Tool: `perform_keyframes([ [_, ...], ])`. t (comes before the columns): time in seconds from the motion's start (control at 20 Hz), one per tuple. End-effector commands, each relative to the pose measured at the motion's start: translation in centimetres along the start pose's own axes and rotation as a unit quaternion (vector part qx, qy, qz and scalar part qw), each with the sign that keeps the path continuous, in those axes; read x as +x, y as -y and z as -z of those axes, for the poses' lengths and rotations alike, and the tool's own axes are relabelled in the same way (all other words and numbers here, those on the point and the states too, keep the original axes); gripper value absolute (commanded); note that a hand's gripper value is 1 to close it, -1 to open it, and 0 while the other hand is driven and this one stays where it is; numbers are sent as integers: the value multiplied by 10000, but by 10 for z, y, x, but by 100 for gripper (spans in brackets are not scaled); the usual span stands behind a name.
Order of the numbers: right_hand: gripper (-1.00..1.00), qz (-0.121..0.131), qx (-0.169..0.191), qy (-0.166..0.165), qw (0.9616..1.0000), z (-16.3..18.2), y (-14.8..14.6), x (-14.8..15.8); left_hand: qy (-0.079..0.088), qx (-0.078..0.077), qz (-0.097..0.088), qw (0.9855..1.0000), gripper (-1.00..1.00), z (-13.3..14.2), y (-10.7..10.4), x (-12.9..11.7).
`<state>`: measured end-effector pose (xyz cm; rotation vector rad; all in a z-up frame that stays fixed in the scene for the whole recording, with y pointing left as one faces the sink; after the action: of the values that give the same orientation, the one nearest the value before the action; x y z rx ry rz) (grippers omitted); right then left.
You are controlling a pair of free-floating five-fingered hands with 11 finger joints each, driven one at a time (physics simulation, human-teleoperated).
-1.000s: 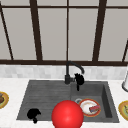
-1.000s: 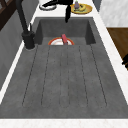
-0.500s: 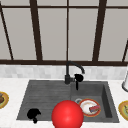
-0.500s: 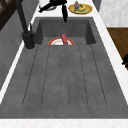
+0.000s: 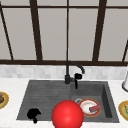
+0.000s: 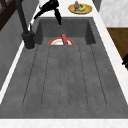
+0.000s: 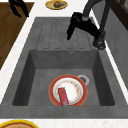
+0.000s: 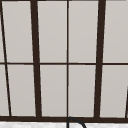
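My right hand (image 5: 78, 76) hovers close beside the black faucet (image 5: 68, 75), above the back of the basin, with its fingers straight and one pointing down. The same hand shows in the left side view (image 6: 48, 7) and in the right side view (image 7: 82, 23). In the basin lies a white plate with an orange rim (image 5: 86, 107) (image 7: 72, 88), and a red block (image 5: 94, 108) (image 7: 63, 96) rests on it. My left hand (image 5: 33, 115) (image 7: 18, 6) hangs relaxed and holding nothing at the drainboard's front left corner. A large red ball (image 5: 67, 115) covers the sink's front edge in the front view.
The ribbed drainboard (image 6: 65, 80) lies left of the basin. A yellow plate of food stands on the counter on each side (image 5: 1, 100) (image 5: 123, 108). A white object (image 5: 125, 82) stands at the back right. A dark-framed window (image 8: 67, 62) rises behind the faucet.
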<state>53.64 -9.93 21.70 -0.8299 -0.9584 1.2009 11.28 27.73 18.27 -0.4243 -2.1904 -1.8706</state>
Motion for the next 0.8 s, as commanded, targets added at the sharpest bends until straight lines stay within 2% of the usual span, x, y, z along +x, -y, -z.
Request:
perform_keyframes([
  [0.0, -100, -104, 241, -174, 9995, 14, 17, 12, 0, 0, 0, 10000, 0, 0, 0, 0],
  [0.2, -100, -97, 685, -294, 9972, 25, 21, 26, 0, 0, 0, 10000, 0, 0, 0, 0],
  [0.25, -100, -187, 854, -338, 9956, 30, 18, 27, 0, 0, 0, 10000, 0, 0, 0, 0],
  [0.35, -100, -352, 956, -404, 9940, 44, 13, 27, 0, 0, 0, 10000, 0, 0, 0, 0],
  [0.4, 100, -351, 994, -399, 9936, 51, 12, 30, 0, 0, 0, 10000, 0, 0, 0, 0],
  [0.45, 100, -414, 927, -384, 9941, 59, 9, 33, 0, 0, 0, 10000, 0, 0, 0, 0],
  [0.65, 100, -205, 494, -348, 9980, 69, -19, 14, 0, 0, 0, 10000, 0, 0, 0, 0],
  [0.75, 100, -66, 475, -210, 9986, 79, -28, -1, 0, 0, 0, 10000, 0, 0, 0, 0],
])
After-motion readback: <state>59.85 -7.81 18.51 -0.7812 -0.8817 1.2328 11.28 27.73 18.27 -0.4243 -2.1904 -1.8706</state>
